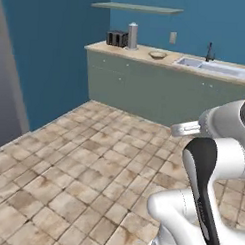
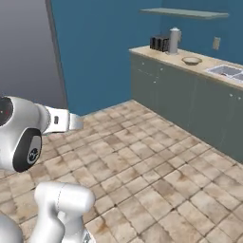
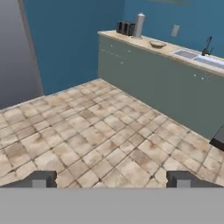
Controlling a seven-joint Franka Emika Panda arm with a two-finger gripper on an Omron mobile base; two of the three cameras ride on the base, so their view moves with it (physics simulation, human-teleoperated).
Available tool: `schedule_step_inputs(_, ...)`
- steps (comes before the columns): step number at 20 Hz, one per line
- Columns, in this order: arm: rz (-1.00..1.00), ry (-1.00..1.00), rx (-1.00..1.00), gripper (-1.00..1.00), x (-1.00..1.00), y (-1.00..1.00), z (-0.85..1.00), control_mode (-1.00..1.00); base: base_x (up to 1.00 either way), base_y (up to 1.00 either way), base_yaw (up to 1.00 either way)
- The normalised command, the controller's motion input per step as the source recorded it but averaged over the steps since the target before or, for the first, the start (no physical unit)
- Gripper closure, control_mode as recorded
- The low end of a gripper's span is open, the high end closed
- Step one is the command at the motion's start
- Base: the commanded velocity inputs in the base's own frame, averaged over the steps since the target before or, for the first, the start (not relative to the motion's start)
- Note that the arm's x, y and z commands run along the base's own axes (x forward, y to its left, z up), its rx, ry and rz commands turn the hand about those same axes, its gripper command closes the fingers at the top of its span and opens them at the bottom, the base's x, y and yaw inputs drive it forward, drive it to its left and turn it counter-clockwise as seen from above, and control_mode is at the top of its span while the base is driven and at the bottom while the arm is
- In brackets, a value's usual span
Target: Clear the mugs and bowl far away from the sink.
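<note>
One bowl on counter, beside sink, claw spread empty.

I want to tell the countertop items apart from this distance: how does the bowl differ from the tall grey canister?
The bowl is low, wide and tan with a pale inside; the canister is tall, narrow and grey. The bowl sits alone in mid-counter, nearer the sink; the canister stands close beside a black toaster at the counter's far end. The bowl is open-topped; the canister looks capped. Both rest upright on the same counter.
</note>
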Motion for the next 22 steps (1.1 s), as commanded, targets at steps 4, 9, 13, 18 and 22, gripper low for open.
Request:
schedule_step_inputs(4,0.0,0.0,0.0,-1.0,0.0,0.0,0.0,1.0,0.44,0.01,-0.78)
schedule_step_inputs(9,0.0,0.0,0.0,-1.0,0.0,0.0,0.0,1.0,1.0,0.16,-0.38)
schedule_step_inputs(13,0.0,0.0,0.0,-1.0,0.0,0.0,0.0,1.0,1.0,0.76,-0.21)
schedule_step_inputs(18,0.0,0.0,0.0,-1.0,0.0,0.0,0.0,1.0,1.0,1.0,-0.14)
schedule_step_inputs(22,0.0,0.0,0.0,-1.0,0.0,0.0,0.0,1.0,1.0,1.0,-0.22)
